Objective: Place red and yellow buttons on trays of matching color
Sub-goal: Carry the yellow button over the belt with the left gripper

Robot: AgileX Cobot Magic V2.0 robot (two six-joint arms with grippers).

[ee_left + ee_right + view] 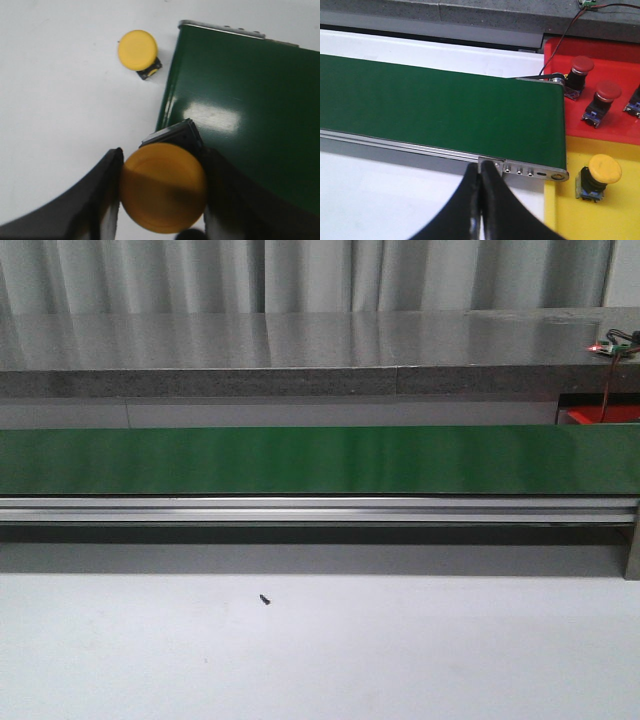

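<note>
In the left wrist view my left gripper [162, 187] is shut on a yellow button [163, 187], held over the near end of the green belt [240, 105]. A second yellow button [138, 51] lies on the white table beside that belt end. In the right wrist view my right gripper [480, 175] is shut with nothing in it, over the white table by the belt's metal rail. Beyond the belt end sit a red tray [615, 120] holding three buttons [581, 66] [608, 92] and a yellow tray [600, 215] holding one yellow button [604, 170]. Neither gripper shows in the front view.
The green conveyor belt [320, 460] spans the front view, with a metal rail [320, 510] along its near side. A small dark speck [265, 599] lies on the white table. A grey shelf [300, 350] runs behind. Wires [560, 35] run past the red tray.
</note>
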